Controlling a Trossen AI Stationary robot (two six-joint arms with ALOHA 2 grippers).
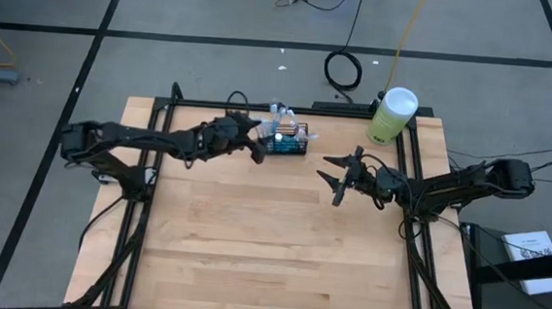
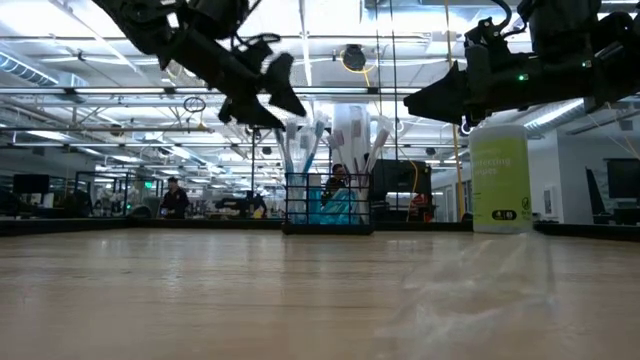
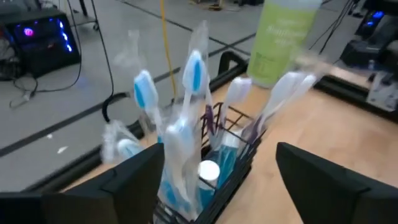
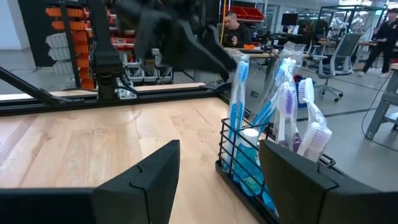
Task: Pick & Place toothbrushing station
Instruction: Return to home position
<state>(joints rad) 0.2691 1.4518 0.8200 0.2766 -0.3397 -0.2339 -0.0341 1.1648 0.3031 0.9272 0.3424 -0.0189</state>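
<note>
The toothbrushing station [image 1: 288, 142] stood at the worktop's [image 1: 269, 251] far edge, full of toothbrushes [image 3: 193, 68] — the placing looked done. The left jaws hovered just beside it, the right jaws farther off, both apart and empty — only the retreat seemed left.

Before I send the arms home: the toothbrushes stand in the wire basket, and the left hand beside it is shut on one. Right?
No: the left hand is open and holds nothing, as the left wrist view shows. The toothbrushes stand in the wire basket beside it.
</note>
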